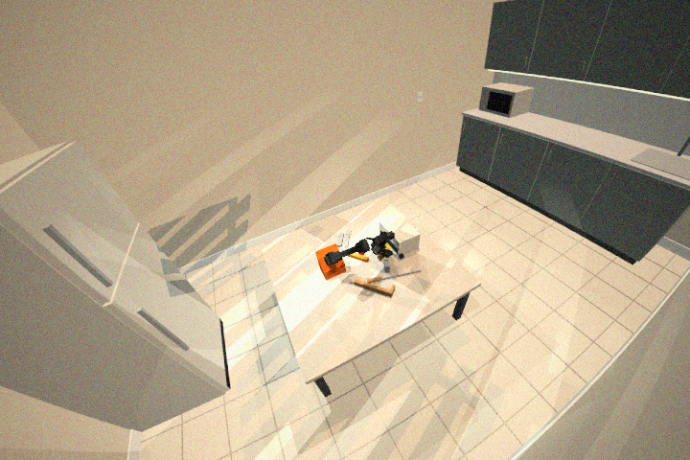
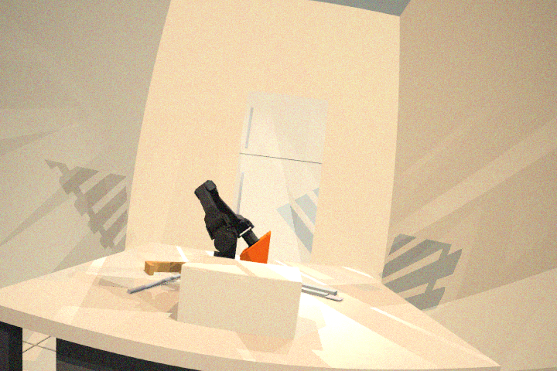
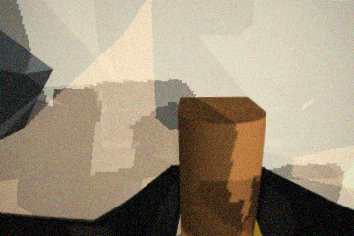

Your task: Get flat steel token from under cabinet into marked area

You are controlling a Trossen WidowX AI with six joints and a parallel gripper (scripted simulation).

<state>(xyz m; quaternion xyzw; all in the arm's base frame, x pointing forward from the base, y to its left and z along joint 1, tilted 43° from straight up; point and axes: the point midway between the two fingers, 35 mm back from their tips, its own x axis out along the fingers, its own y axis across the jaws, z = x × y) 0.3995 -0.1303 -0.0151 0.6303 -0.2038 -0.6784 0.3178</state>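
Note:
The pale box-shaped cabinet (image 1: 408, 242) (image 2: 239, 297) stands on the table; its vent slots cannot be made out. The steel token is not visible in any view, and I cannot make out the marked area. My gripper (image 3: 213, 174) is shut on an orange-brown wooden handle, whose blunt end stands up between the dark fingers in the wrist view. In the top view the hand is close beside the cabinet; in the exterior view the cabinet hides it. What the handle carries at its other end cannot be made out.
A thin grey rod (image 1: 402, 273) (image 2: 153, 284) lies on the table beside an orange-brown wooden piece (image 1: 374, 287) (image 2: 162, 267). A yellow bar (image 1: 359, 257) lies near the arm's base. Grey bars (image 2: 319, 289) lie on the cabinet's other side. An orange wedge (image 1: 325, 265) (image 2: 259, 252) stands by the base.

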